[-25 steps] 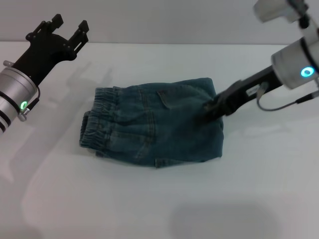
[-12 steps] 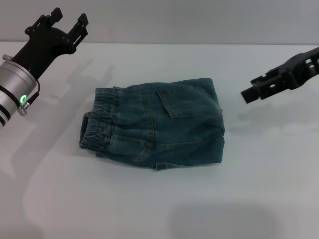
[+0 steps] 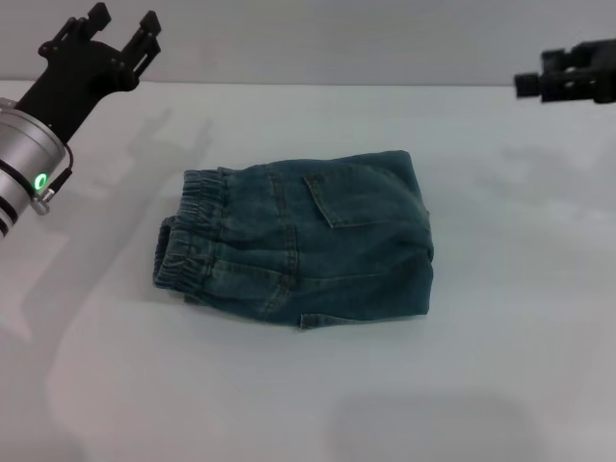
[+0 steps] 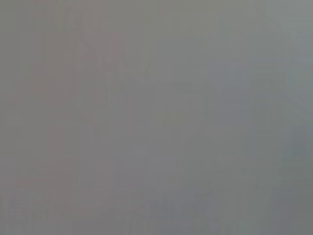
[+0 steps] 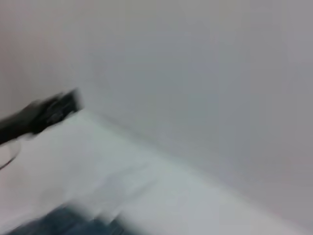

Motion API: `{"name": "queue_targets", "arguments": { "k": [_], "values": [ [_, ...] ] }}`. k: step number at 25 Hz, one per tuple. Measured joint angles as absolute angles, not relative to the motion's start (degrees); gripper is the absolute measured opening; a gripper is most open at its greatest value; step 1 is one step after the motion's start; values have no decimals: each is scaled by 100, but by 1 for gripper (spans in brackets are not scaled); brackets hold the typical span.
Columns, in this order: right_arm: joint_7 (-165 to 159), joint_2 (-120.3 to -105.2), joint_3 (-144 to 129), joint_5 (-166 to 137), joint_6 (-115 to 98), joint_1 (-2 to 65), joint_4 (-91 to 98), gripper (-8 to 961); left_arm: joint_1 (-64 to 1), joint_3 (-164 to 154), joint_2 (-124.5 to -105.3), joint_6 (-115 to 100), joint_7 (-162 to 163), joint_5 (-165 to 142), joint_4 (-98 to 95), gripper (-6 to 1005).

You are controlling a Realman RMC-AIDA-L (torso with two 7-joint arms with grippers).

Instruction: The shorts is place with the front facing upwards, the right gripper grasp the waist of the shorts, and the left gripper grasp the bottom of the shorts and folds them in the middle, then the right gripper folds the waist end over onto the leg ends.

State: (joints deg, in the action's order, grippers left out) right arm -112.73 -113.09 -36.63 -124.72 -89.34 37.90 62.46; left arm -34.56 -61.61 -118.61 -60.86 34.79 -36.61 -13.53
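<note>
The blue-green denim shorts lie folded into a compact rectangle in the middle of the white table. The gathered waist forms the left end, and a stitched pocket faces up. I cannot make out the leg ends. My left gripper hangs open at the far left, well clear of the cloth, on its silver arm with a green light. Far off at the right edge, my right gripper is raised and holds nothing. The right wrist view shows a blurred edge of the shorts and the left gripper in the distance.
The white table spreads around the shorts on all sides, with a pale wall behind its far edge. A plain grey surface fills the left wrist view.
The right gripper has left the right edge of the shorts and pulled up and away to the far right. The left gripper has drifted slightly up and back. The shorts lie still.
</note>
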Motion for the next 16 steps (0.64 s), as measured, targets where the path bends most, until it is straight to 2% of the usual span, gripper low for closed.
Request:
{"name": "queue_targets", "arguments": {
  "k": [4,7,10,16],
  "values": [
    [-10183,-11544,-3657,-11308,-7706,3301,6032,650,-3436,-6160,-11862,-6086,3524,-3499,-1350,679],
    [-9378,-11638,-3631,-10449,-6877,3141,5626,650,-3435,-6161,-11859,-6073,3525,-3465,-1346,679],
    [-8286,-11705,-3549,-9439,-6148,3097,5057,650,-3435,-6161,-11854,-6029,3527,-3457,-1344,679],
    [-6089,-11744,-3515,-6972,-5291,3146,4021,650,-3442,-6161,-11846,-5981,3528,-3330,-1344,679]
  ]
}}
